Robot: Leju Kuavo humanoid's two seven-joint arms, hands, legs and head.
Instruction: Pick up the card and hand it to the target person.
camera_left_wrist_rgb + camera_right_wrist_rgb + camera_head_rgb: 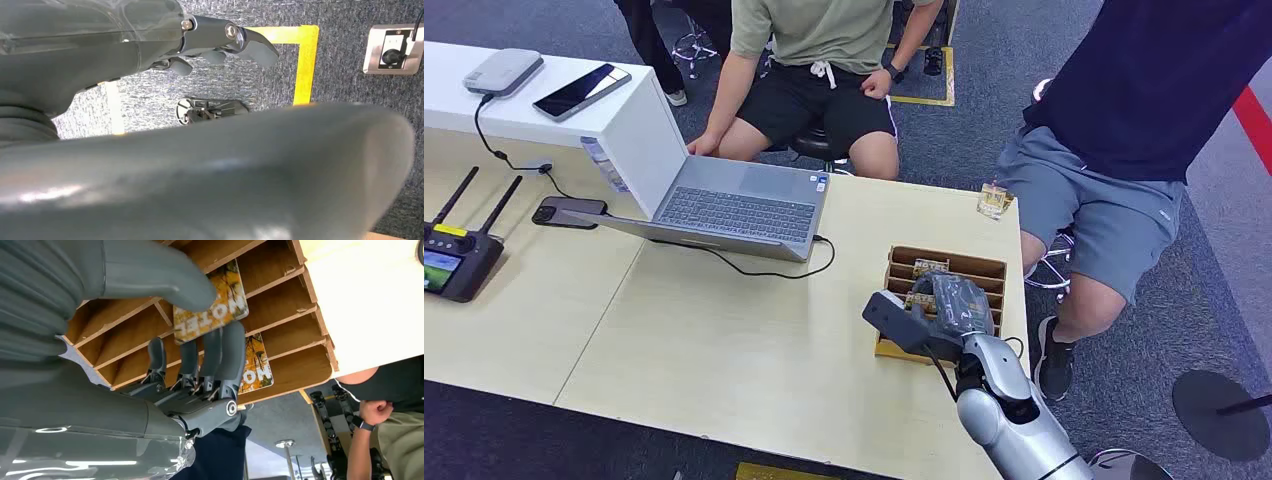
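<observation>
Pale wooden bench (724, 340) carries a slotted wooden card rack (984, 265) at lower right of the head view. Right hand (190, 340) pinches an orange card (212, 302) reading "MOTEL" between thumb and fingers, still in its slot; a second card (257, 367) stands just beside. Left hand (215, 42) hangs over carpet, fingers loosely apart, holding nothing.

Two cards (210, 302) (257, 367), two phones (582, 90) (570, 211), one laptop (739, 205).

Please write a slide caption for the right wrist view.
Right robot hand closing on a motel card in the wooden card rack.
</observation>
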